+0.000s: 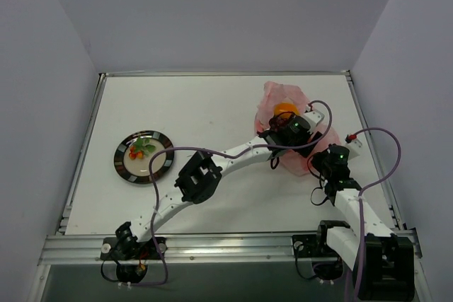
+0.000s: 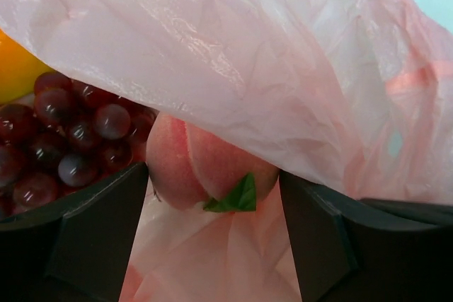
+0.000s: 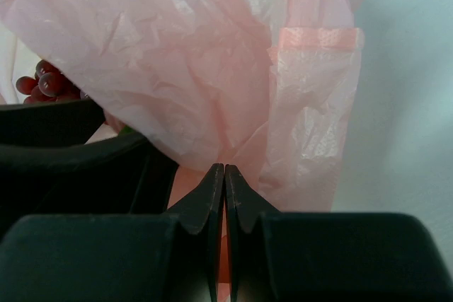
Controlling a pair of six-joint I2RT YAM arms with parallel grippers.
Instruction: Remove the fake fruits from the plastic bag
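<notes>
The pink plastic bag [image 1: 272, 97] lies at the back right. A yellow-orange fruit [image 1: 284, 109] sits in its mouth and also shows in the left wrist view [image 2: 13, 68]. My left gripper [image 1: 282, 124] reaches into the bag; in its own view the left gripper [image 2: 212, 189] has its jaws open on both sides of a round pink-red fruit [image 2: 198, 157] with a green leaf, under the bag film [image 2: 283, 68]. Dark red grapes [image 2: 71, 139] lie beside it. My right gripper [image 3: 224, 171] is shut on the bag's edge [image 3: 212, 54] at the front right [image 1: 315, 162].
A round dark-rimmed plate [image 1: 161, 167] stands at the left with a small red-and-green piece [image 1: 138, 150] on it. The left arm stretches diagonally across the table. Raised rails run along the table's sides. The left gripper's dark body [image 3: 71, 153] sits close to the right gripper.
</notes>
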